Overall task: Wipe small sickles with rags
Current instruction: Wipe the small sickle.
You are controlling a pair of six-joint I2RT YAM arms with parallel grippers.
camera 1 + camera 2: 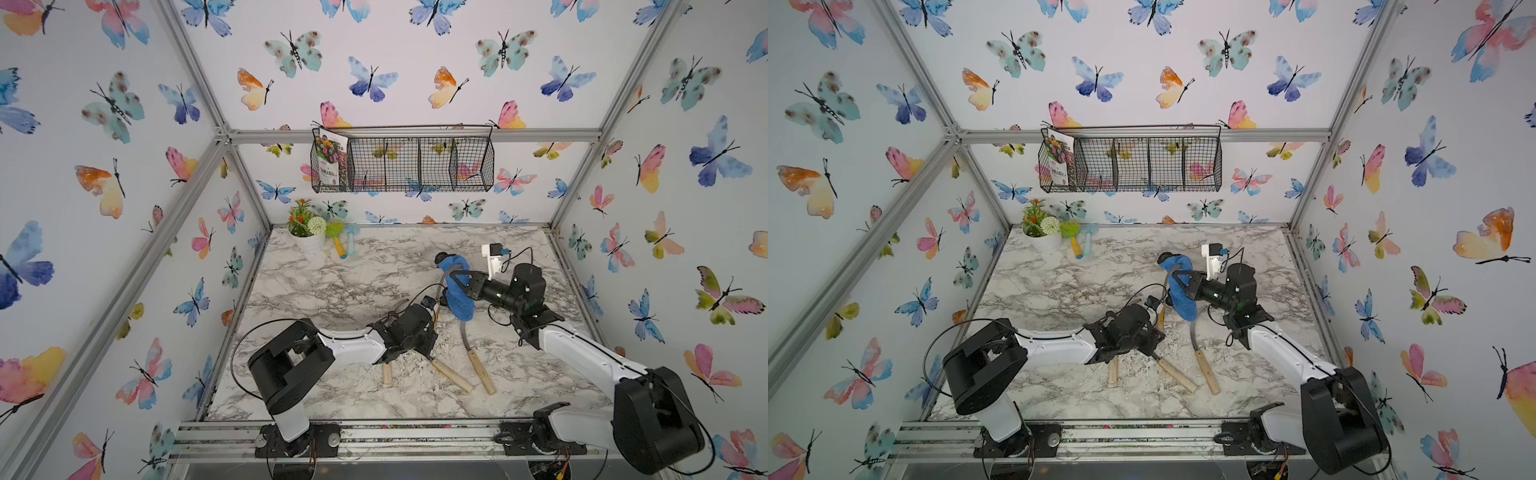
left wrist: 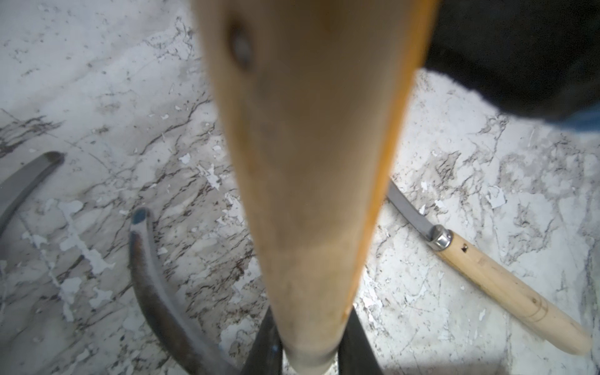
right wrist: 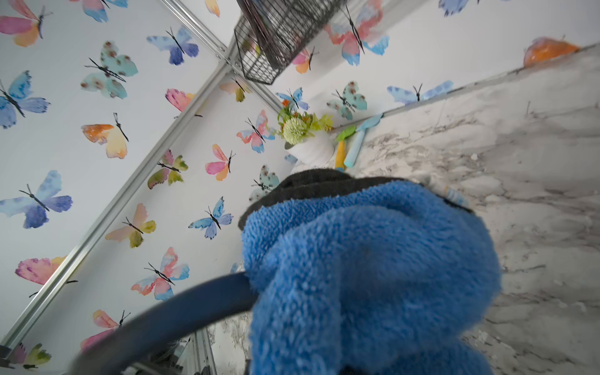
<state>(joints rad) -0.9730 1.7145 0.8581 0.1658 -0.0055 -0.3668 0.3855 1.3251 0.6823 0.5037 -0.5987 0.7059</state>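
Observation:
My left gripper (image 2: 308,341) is shut on the pale wooden handle (image 2: 308,162) of one small sickle, lifted above the marble table (image 1: 332,291). Its curved grey blade (image 3: 162,318) runs into the fluffy blue rag (image 1: 457,293), which is wrapped around it. My right gripper (image 1: 460,284) is shut on the rag (image 3: 373,276), and the cloth hides its fingertips. Three more small sickles lie near the front of the table, with handles in both top views (image 1: 387,374) (image 1: 451,374) (image 1: 482,372) (image 1: 1208,372). One of them (image 2: 506,285) lies beside the held handle in the left wrist view.
A white pot of flowers (image 1: 309,241) stands at the back left with a yellow-handled (image 1: 340,249) and a light-blue-handled toy tool (image 1: 351,245) beside it. A black wire basket (image 1: 457,162) holding a seed packet (image 1: 330,160) hangs on the back wall.

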